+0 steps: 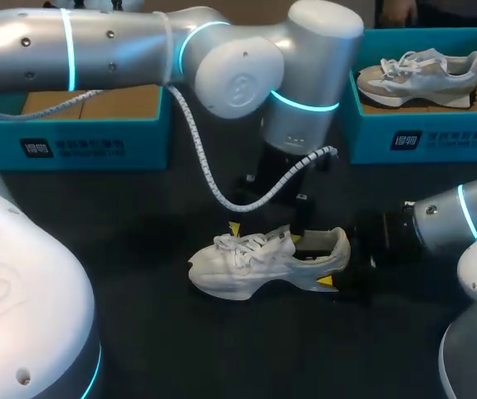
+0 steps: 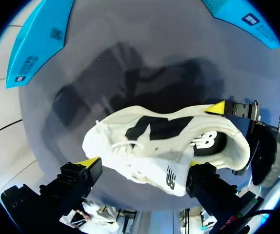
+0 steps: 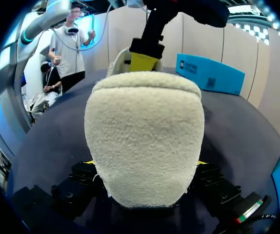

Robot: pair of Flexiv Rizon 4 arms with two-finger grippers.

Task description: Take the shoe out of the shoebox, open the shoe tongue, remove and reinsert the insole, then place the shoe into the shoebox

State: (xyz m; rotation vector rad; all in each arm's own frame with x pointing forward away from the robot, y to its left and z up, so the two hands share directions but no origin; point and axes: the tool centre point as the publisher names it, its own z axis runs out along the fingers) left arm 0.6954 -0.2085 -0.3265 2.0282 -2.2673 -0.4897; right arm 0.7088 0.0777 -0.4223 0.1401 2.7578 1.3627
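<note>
A white sneaker (image 1: 255, 266) lies on the dark table, toe to the left. My right gripper (image 1: 331, 262) comes in from the right and is shut on its heel. In the right wrist view the fleecy heel (image 3: 142, 141) fills the gap between the right gripper's (image 3: 145, 163) fingers and touches both. My left gripper (image 1: 265, 234) hangs open over the laces and tongue. In the left wrist view the left gripper (image 2: 142, 168) has its yellow tips on either side of the tongue, by the toe and by the collar. The insole shows inside the shoe's opening (image 2: 206, 141).
A teal shoebox (image 1: 72, 141) with a cardboard floor stands at the back left. At the back right, another teal shoebox (image 1: 421, 137) holds a grey-beige sneaker (image 1: 421, 75). My left arm spans the back of the table.
</note>
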